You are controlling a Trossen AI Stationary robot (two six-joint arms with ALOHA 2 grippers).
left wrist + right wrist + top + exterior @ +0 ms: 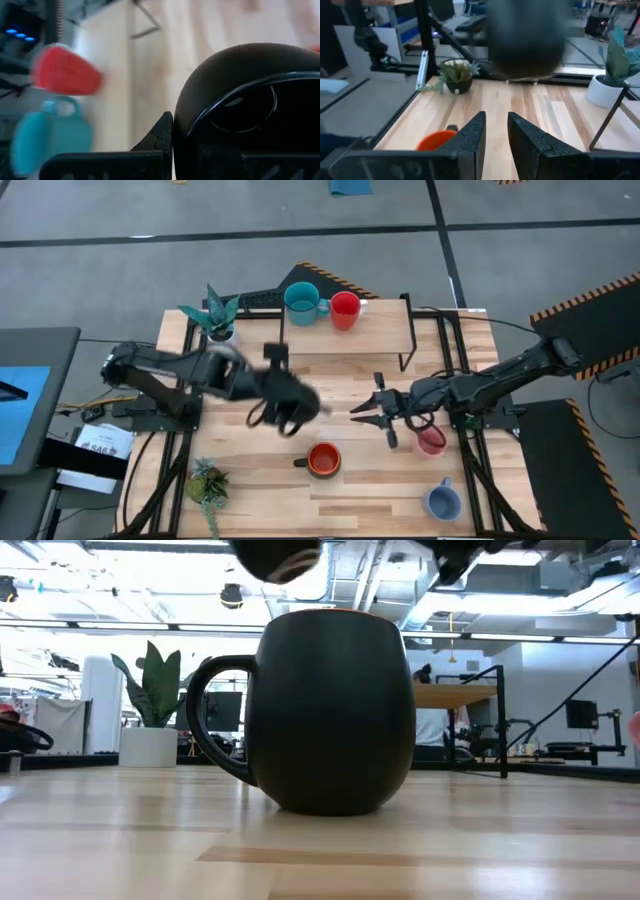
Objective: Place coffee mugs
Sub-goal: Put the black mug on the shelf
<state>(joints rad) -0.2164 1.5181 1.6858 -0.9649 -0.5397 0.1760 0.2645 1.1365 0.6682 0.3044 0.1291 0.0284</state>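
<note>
The black mug [290, 412] is hanging above the middle of the table [340, 490], and the left gripper [285, 402] is holding it; in the left wrist view a dark finger [161, 134] is pressing against the mug's wall beside the rim, so the fingers are pinching the mug. The orange mug [323, 459] is standing just in front of it, toward the table's near edge. The teal mug [301, 303] and red mug [345, 310] are already sitting side by side on the raised shelf [380, 335] at the far edge. The pink mug [431, 440] is resting by the right edge and the blue mug [442, 502] near the near right corner.

The right gripper [372, 410] is hovering right of centre with its fingers spread and nothing between them.

The step in hand looks like carrying the black mug to the shelf. The next move is probably calling for a steady carry and a spot clear of the red mug.

The high view is blurring the left gripper, so the grip is legible only in the left wrist view. The low view is showing what seems a dark mug's handle and base flat on the wood, though it may be the orange one against the light. The right wrist view is adding a small plant [456, 75].
</note>
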